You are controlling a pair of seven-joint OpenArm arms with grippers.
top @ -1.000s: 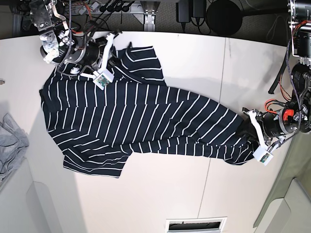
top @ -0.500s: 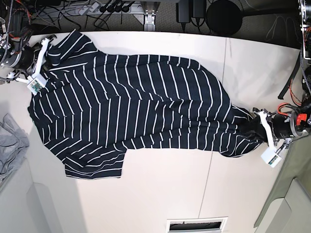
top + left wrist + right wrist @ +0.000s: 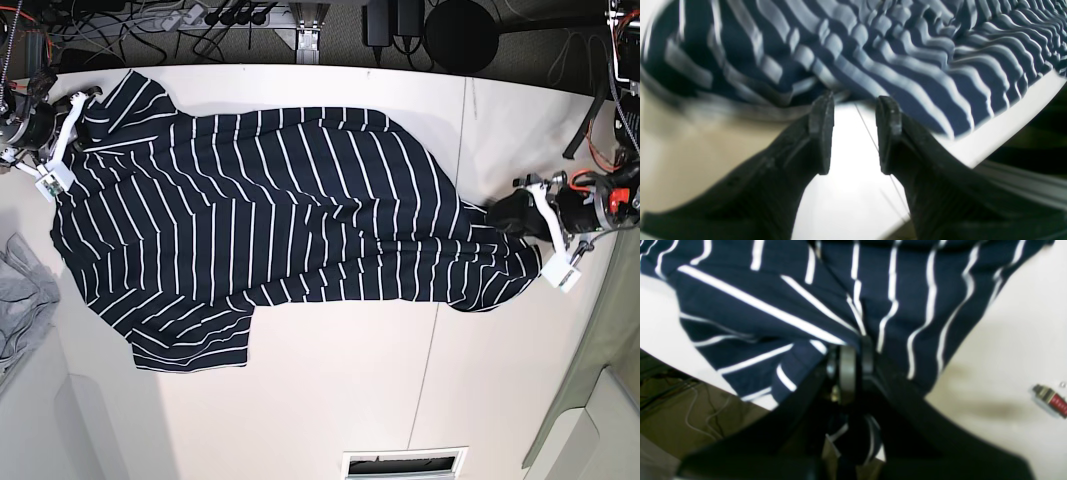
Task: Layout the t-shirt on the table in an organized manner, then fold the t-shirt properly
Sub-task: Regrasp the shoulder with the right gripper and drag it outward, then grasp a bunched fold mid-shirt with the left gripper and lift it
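With the right gripper (image 3: 853,356) clamping its jaws on a bunched edge of the t-shirt (image 3: 280,220), the left gripper (image 3: 853,133) is holding its jaws apart just short of the opposite hem, the garment lying mostly spread across the surface (image 3: 330,400), folding not yet begun.

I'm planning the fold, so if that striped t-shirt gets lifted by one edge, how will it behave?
The t-shirt will probably hang limp: it already ripples in soft waves near the left gripper. It likely drags rather than slides freely, bunching where the right gripper pinches it. It looks light, thin fabric.
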